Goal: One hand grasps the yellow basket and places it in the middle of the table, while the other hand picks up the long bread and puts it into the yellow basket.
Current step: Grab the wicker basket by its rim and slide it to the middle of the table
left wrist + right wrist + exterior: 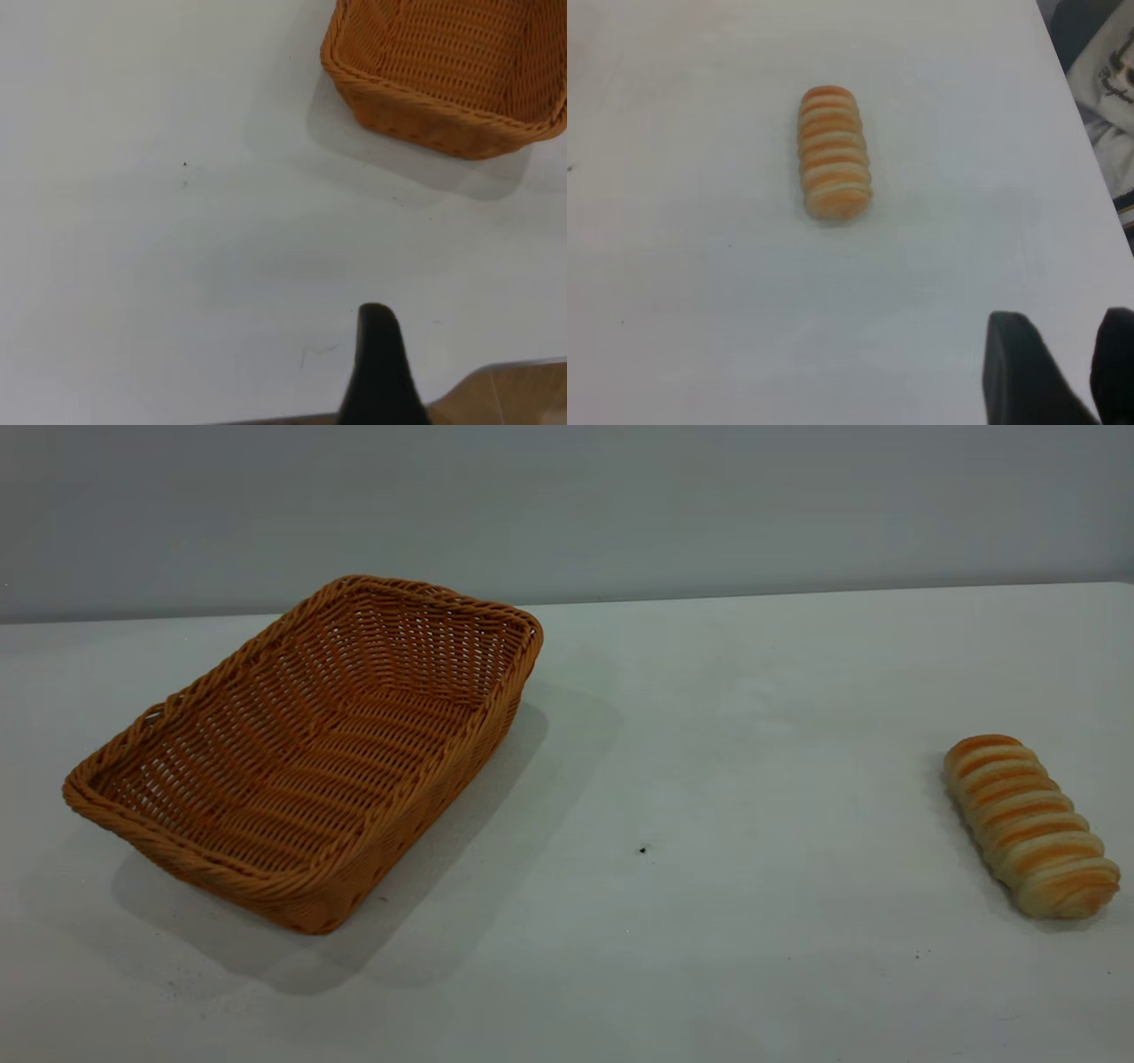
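Observation:
The yellow basket (301, 886) stands empty on the left part of the white table (709, 717), set at an angle. It also shows in the left wrist view (425, 115), far from my left gripper (381, 372), which sits at that view's edge above bare table. The long bread (1028, 824) lies ridged side up at the table's far right. It also shows in the right wrist view (834, 152). My right gripper (1067, 341) is open and empty, well short of the bread. Neither gripper shows in the exterior view.
A grey wall (567, 505) stands behind the table. The table's side edge (1085, 142) runs close beside the bread, with cloth-like clutter (1109, 80) beyond it. A brown surface (514, 394) lies past the table edge near my left gripper. A dark speck (642, 850) marks mid-table.

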